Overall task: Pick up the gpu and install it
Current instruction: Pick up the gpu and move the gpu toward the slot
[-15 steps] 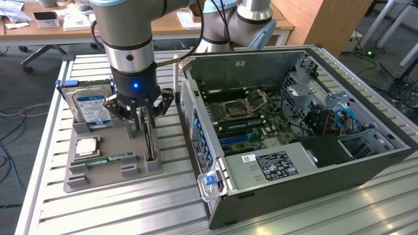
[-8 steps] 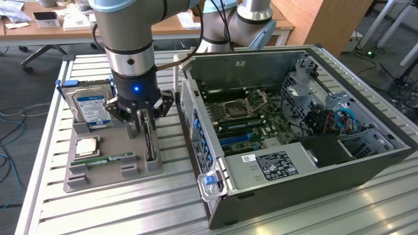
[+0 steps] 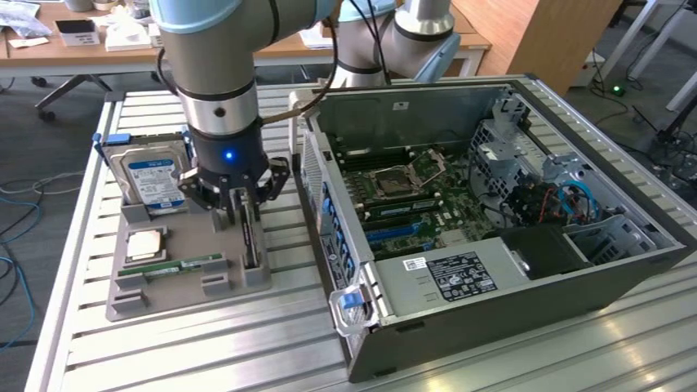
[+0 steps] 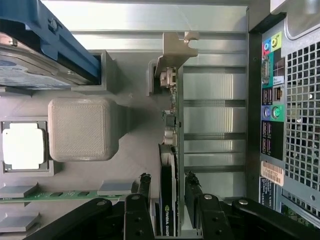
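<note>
The gpu (image 3: 250,238) stands on edge in a slot of the grey parts tray (image 3: 185,233), a thin dark card with a pale metal bracket (image 4: 172,50) at its far end. My gripper (image 3: 241,214) has come straight down over it. In the wrist view the gpu (image 4: 168,150) runs between the two black fingers (image 4: 144,185), which straddle its near end with a narrow gap on each side. The gripper (image 4: 167,182) is open around the card, not clamped on it. The open computer case (image 3: 490,212) lies to the exterior view's right of the tray, motherboard (image 3: 409,192) exposed.
On the tray a blue-labelled hard drive (image 3: 153,181) stands upright, with a CPU (image 3: 145,243) and a green memory stick (image 3: 185,265) lying nearer. A grey block (image 4: 82,127) rises beside the card. The case's rear wall (image 4: 290,100) is close to the gripper. The slatted aluminium table (image 3: 196,351) carries everything.
</note>
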Robot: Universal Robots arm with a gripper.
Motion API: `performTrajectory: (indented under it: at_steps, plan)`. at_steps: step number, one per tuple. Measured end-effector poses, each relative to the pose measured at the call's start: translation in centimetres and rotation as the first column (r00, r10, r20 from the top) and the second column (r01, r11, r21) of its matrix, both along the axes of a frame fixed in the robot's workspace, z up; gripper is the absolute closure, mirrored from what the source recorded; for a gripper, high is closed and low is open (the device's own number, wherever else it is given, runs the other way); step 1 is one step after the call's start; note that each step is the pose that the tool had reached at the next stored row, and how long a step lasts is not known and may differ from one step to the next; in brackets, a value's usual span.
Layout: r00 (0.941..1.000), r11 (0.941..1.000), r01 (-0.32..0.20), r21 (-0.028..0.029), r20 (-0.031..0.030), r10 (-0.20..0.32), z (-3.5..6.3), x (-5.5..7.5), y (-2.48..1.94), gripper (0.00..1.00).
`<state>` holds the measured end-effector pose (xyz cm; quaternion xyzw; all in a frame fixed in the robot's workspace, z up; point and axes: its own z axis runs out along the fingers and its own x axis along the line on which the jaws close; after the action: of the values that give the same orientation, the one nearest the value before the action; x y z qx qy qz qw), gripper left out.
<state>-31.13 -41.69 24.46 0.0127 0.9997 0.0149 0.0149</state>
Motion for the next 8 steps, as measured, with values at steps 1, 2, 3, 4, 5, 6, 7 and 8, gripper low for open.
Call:
performTrajectory:
  at_steps: [1,2,3,4,5,6,7,8]
  plan:
    - [1.0,1.0,0.0,0.0,0.0,0.0,-0.14,0.0,0.0,0.58]
    - [1.0,1.0,-0.001,0.0,0.0,0.001,-0.28,0.01,0.01,0.58]
    - [1.0,1.0,-0.001,-0.0001,0.0,0.001,-0.43,0.0,0.02,0.58]
    - [1.0,1.0,-0.001,0.0,0.0,0.001,-0.57,0.0,0.04,0.58]
    - [1.0,1.0,-0.001,0.0,0.0,0.001,-0.72,0.0,0.05,0.58]
    - [1.0,1.0,-0.002,0.0,0.0,0.002,-0.86,0.0,0.06,0.58]
    - [1.0,1.0,-0.002,0.0,0.0,0.002,-1.0,0.0,0.07,0.58]
    - [1.0,1.0,-0.002,0.0,0.0,0.002,-1.14,0.0,0.08,0.58]
